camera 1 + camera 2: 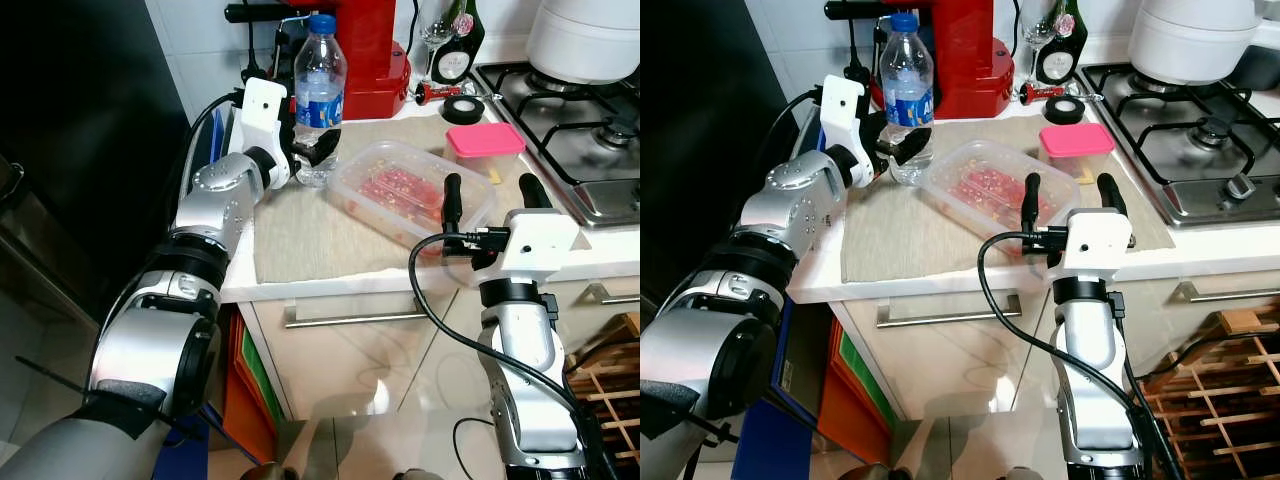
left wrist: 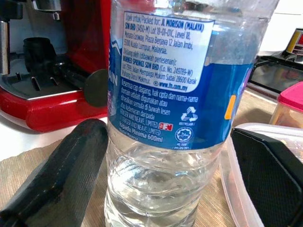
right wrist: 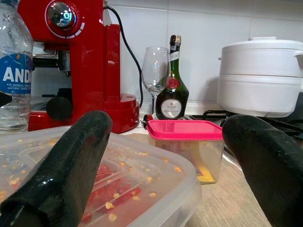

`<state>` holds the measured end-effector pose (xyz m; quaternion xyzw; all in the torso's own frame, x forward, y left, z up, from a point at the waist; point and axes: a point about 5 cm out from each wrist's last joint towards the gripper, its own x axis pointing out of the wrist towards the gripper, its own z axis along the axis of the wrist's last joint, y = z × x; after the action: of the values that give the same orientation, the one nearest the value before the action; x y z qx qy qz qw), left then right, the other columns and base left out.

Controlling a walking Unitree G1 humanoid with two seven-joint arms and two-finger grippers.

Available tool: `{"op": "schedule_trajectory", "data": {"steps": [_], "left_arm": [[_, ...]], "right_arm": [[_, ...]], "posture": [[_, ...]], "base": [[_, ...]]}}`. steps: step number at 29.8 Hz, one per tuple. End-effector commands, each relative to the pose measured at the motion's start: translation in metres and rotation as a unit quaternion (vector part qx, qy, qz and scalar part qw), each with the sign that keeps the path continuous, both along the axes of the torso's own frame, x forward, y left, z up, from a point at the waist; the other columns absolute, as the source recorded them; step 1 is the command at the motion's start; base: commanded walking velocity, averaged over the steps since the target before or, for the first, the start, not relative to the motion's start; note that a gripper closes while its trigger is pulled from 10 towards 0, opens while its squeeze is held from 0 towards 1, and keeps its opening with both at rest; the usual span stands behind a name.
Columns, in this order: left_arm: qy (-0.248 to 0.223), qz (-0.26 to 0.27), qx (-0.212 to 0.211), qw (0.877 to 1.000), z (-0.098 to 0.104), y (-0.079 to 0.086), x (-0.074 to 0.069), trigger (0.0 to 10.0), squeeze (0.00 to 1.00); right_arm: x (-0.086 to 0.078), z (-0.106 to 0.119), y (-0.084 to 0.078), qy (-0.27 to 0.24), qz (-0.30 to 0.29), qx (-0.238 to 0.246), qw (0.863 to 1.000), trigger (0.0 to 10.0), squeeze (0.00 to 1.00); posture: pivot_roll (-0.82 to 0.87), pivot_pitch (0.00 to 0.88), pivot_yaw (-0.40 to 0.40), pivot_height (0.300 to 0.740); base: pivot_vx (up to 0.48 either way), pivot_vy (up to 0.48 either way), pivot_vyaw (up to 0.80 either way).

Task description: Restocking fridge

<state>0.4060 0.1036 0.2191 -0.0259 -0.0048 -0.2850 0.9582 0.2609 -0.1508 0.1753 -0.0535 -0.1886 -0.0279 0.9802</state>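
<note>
At lower right the right hand (image 1: 485,192) hangs unclenched over the clear food box (image 1: 410,190) at frame centre, while the left hand (image 1: 312,150), spread, brackets the upright water bottle (image 1: 319,95) at upper centre for lifting fridgeward.

One water bottle (image 1: 320,95), two lidded containers (image 1: 410,190), perhaps more.

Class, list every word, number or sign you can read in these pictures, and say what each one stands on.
Bottle back label: "JL MORISON (MALAYA)"
Same label: "Kuala Lumpur, Malaysia"
Same label: "600ml", above a recycling sign
Bottle front label: "AND...", cut off, over "NATURAL MINERAL..."
Dark bottle: its round label is too small to read
The remaining fine print on the back label is too blurred to quote.
</note>
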Motion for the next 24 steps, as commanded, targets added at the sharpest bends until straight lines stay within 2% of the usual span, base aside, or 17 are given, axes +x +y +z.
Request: {"op": "schedule_trajectory", "data": {"steps": [1, 7, 8, 17, 24], "left_arm": [[0.004, 0.002, -0.001, 1.000, 0.000, 0.000, 0.001, 10.0, 0.00], [-0.009, 0.011, 0.022, 1.000, 0.001, -0.002, 0.003, 10.0, 0.00], [-0.007, 0.017, 0.027, 0.999, 0.000, -0.001, 0.004, 0.0, 0.00], [0.008, 0.035, 0.045, 0.998, -0.012, 0.002, 0.004, 0.0, 0.00], [0.003, 0.030, 0.037, 0.999, -0.010, -0.002, 0.004, 0.0, 0.00]], "right_arm": [[0.000, 0.003, 0.003, -0.003, 0.005, 0.000, 1.000, 10.0, 0.00], [0.001, 0.004, 0.003, -0.005, 0.005, -0.002, 1.000, 10.0, 0.00], [0.001, 0.004, 0.003, -0.005, 0.004, -0.002, 1.000, 10.0, 0.00], [0.002, 0.003, 0.002, -0.001, 0.007, -0.004, 1.000, 10.0, 0.00], [0.003, 0.002, 0.002, 0.001, 0.008, -0.003, 1.000, 10.0, 0.00]], "posture": [[-0.13, 0.043, 0.094, 0.740], [-0.13, 0.045, 0.096, 0.740], [-0.13, 0.046, 0.095, 0.740], [-0.13, 0.052, 0.089, 0.740], [-0.13, 0.055, 0.091, 0.740]], "base": [[0.000, 0.000, 0.00], [0.000, 0.000, 0.00], [0.000, 0.000, 0.00], [0.000, 0.000, 0.00], [0.000, 0.000, 0.00]]}}
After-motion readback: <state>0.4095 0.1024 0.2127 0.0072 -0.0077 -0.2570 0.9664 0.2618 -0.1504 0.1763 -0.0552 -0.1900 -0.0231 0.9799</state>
